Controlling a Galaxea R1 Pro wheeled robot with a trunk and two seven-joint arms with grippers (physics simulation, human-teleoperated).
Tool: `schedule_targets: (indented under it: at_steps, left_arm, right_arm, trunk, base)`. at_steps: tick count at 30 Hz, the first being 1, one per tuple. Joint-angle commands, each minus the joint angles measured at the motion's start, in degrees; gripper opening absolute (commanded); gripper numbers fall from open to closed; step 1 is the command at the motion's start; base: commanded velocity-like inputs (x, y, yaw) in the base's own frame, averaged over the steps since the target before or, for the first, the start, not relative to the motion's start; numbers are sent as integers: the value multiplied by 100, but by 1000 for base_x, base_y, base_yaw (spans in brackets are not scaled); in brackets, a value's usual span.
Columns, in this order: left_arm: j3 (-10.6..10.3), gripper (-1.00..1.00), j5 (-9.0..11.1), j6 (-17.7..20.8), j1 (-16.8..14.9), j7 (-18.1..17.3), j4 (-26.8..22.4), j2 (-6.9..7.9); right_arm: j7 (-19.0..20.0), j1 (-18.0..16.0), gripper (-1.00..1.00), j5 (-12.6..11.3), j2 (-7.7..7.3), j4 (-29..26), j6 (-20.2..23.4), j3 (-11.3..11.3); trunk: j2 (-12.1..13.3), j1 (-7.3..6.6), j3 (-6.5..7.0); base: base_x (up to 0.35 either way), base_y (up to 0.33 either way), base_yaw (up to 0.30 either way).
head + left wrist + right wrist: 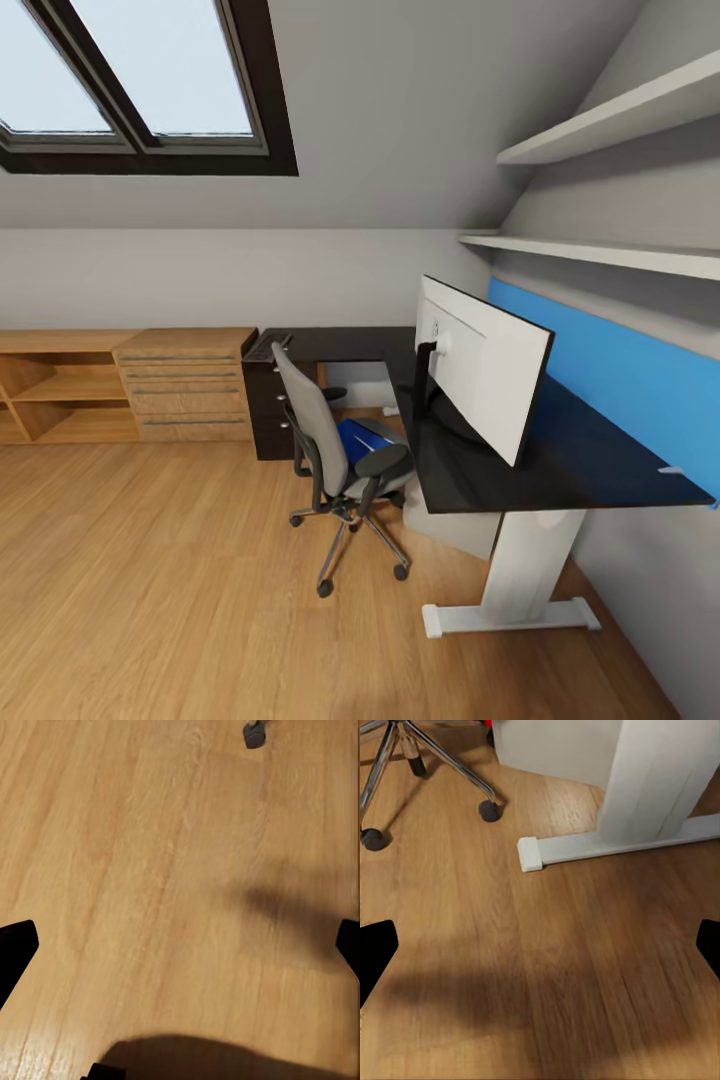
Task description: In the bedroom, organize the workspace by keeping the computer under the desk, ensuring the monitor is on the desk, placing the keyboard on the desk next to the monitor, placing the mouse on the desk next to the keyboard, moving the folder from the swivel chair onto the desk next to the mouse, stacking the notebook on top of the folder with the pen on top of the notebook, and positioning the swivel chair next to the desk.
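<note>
Wood floor point(150, 600) | black desk point(560, 460): monitor point(480, 365) | both end effectors spread wide, empty

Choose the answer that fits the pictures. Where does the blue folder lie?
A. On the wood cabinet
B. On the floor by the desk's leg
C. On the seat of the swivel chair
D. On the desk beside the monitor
C: the folder lies on the seat of the swivel chair, between its armrests.

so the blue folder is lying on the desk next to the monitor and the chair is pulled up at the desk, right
Not quite. In the head view the blue folder lies on the seat of the swivel chair, not on the desk. The monitor does stand on the desk, and the chair is at the desk.
</note>
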Motion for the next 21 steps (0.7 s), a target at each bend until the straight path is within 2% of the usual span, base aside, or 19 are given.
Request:
schedule_targets:
  at_steps: [1, 3, 5, 6, 8, 11, 14, 18, 21]
  left_arm:
    - [16, 100, -1, 192, -6, 9, -190, -17]
    - [16, 100, -1, 562, -9, 17, -529, -28]
    - [16, 100, -1, 1112, -11, 29, -1046, -40]
    - [16, 100, -1, 1249, -15, 31, -1186, -42]
    - [16, 100, -1, 1788, -69, 36, -1741, -45]
    - [16, 100, 3, 2240, -178, 38, -2175, -47]
    - [20, 100, 10, 2488, -320, 39, -2399, -59]
    - [20, 100, 14, 2609, -505, 40, -2504, -127]
    - [29, 100, 11, 2652, -615, 22, -2546, -171]
  right_arm:
    - [-14, -161, 100, -3, 17, 13, 258, -6]
    - [-19, -456, 100, -4, 28, 23, 786, -6]
    - [-23, -867, 100, -6, 38, 29, 1376, -6]
    - [-25, -963, 100, -6, 42, 30, 1472, -6]
    - [-30, -1288, 100, -8, 75, 31, 1702, -6]
    - [-33, -1547, 100, -6, 145, 21, 1798, -6]
    - [-48, -1794, 100, -2, 192, 6, 1841, -2]
    - [-151, -2148, 100, 5, 227, 12, 1924, 1]
    - [-226, -2597, 100, -7, 264, 3, 2399, 3]
  trunk:
    - [-45, 22, -25]
    - [-125, 66, -61]
    - [-205, 110, -97]
    - [-245, 132, -115]
    - [-326, 176, -151]
    - [-446, 242, -204]
    - [-566, 308, -258]
    - [-727, 396, -330]
    - [-847, 462, -384]
  base:
    - [0, 0, 0]
    - [0, 0, 0]
    - [0, 0, 0]
    - [0, 0, 0]
    - [0, 0, 0]
    - [0, 0, 0]
    - [0, 0, 0]
    - [0, 0, 0]
    - [0, 0, 0]
